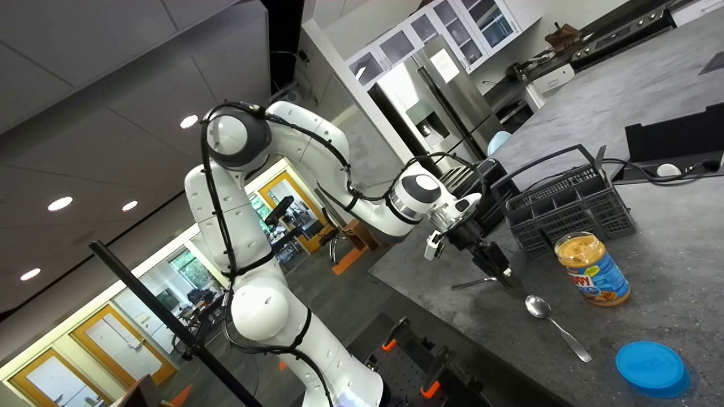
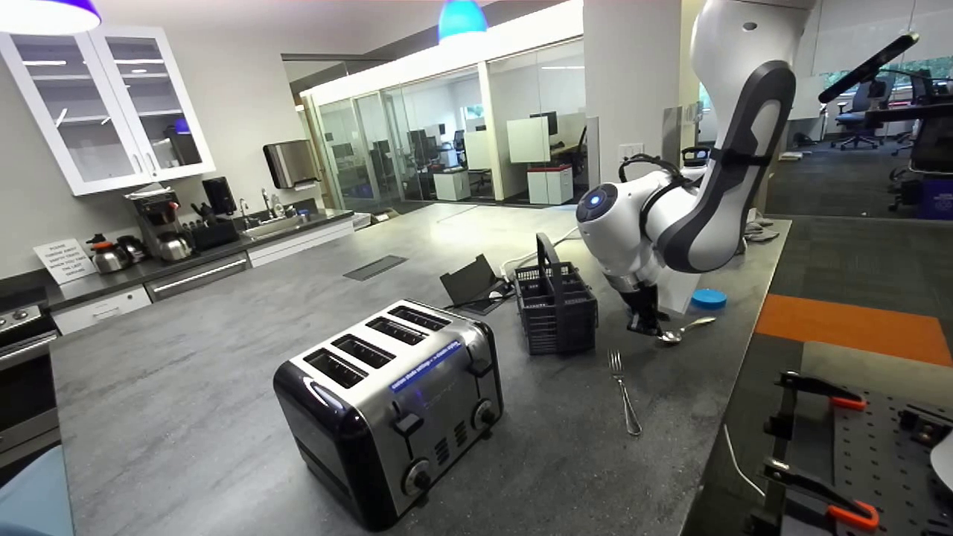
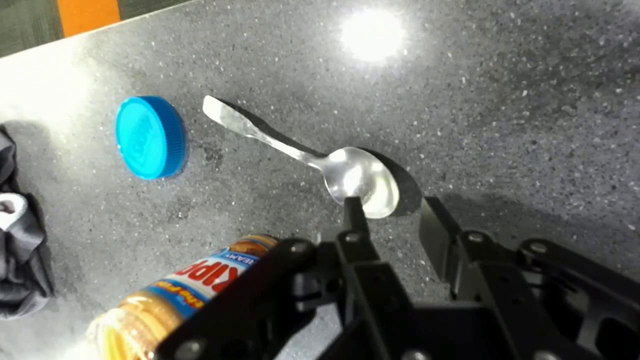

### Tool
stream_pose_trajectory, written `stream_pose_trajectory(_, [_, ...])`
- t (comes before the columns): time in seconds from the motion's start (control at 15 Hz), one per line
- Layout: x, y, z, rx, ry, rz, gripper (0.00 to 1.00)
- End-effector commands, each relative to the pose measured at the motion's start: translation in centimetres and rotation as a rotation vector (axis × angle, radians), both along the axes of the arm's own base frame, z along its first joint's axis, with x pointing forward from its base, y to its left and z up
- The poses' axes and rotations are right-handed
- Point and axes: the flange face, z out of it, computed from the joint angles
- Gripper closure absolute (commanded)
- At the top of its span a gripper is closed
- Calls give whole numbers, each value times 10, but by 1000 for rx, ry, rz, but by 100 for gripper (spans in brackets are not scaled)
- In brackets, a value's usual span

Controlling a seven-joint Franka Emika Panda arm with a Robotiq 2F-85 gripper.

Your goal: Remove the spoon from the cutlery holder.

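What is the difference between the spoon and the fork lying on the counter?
The spoon ends in an oval bowl, the fork in tines. The spoon has its handle end nearer the blue lid; the fork has its tines nearer. Both are shiny silver and lie on the counter.

"What sort of place is this?"

"A kitchen within an office, by the look of it."

"What says kitchen?"

"Glass-fronted white cabinets in both exterior views, a stainless refrigerator in an exterior view, and, along a wall, an oven, a coffee maker and a sink. On the grey bench stands a four-slot toaster."

"And what says office?"

"In an exterior view, glass-walled rooms hold monitors and low white storage units; swivel chairs stand on dark carpet. A metal towel dispenser hangs near the sink, and a printed notice headed 'Please' stands near the coffee maker."
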Motion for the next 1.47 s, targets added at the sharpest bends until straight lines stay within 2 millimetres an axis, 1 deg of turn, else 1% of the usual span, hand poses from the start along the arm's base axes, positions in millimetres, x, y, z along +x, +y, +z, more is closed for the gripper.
stream_pose_trajectory(0.0, [-1, 10, 22, 20, -74, 17, 34])
stream_pose_trajectory(0.27, [-1, 16, 72, 107, -189, -2, 3])
stream_pose_trajectory(0.33, [-2, 17, 86, 129, -218, -29, 0])
stream_pose_trajectory(0.6, [-14, 23, 147, 264, -300, -79, 0])
stream_pose_trajectory(0.8, [-22, 25, 194, 311, -383, -78, 0])
stream_pose_trajectory(1.0, [-27, 27, 232, 344, -454, -58, 0])
stream_pose_trajectory(1.13, [-31, 29, 249, 362, -485, -42, 0])
stream_pose_trajectory(1.27, [-34, 30, 260, 380, -505, -24, 0])
stream_pose_trajectory(1.33, [-35, 31, 263, 385, -507, -20, 0])
stream_pose_trajectory(1.4, [-24, 30, 258, 379, -510, -33, 0])
